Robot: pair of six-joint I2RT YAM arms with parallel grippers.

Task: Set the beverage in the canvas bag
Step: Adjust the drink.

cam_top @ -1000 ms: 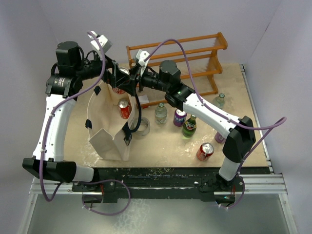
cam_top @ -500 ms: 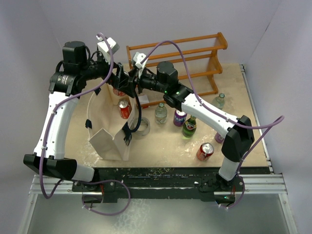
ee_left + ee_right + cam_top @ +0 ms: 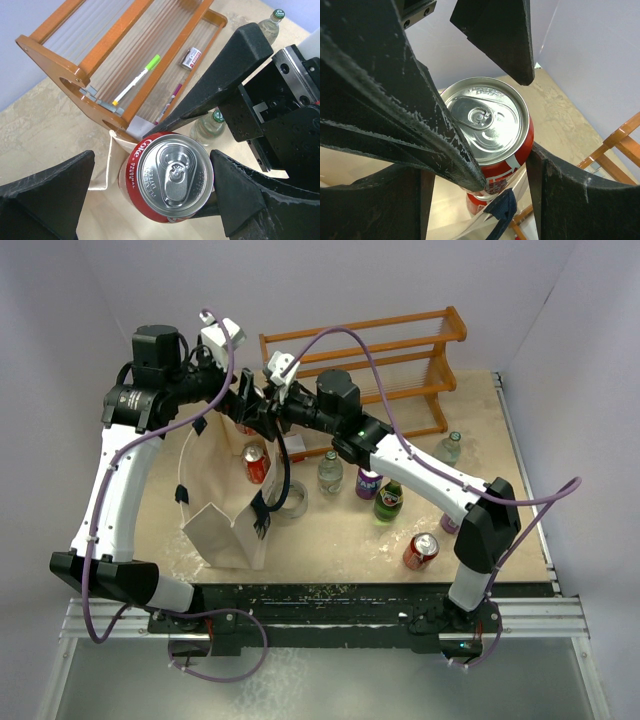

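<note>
The beverage, a red Coke can (image 3: 244, 427) (image 3: 175, 177) (image 3: 485, 120), hangs upright over the far end of the canvas bag (image 3: 225, 510). My right gripper (image 3: 264, 412) (image 3: 485, 182) is shut on its sides. My left gripper (image 3: 240, 400) (image 3: 152, 155) stands wide open around the same can: its right finger (image 3: 235, 195) sits close to the rim and its left finger (image 3: 45, 195) is well apart. Cream bag fabric (image 3: 107, 170) lies under the can. The bag's rim and a navy strap (image 3: 502, 207) show just below it.
An orange wooden rack (image 3: 370, 360) stands at the back, with pens (image 3: 135, 85) lying in it. A second red can stands in the bag. Right of the bag are a glass jar (image 3: 292, 502), green bottles (image 3: 330, 472) (image 3: 388, 500) (image 3: 452, 447), a purple can (image 3: 368, 480) and another red can (image 3: 420, 550).
The right gripper has held the can almost in place over the bag's far end. The left gripper has come down a little around it, still open.
</note>
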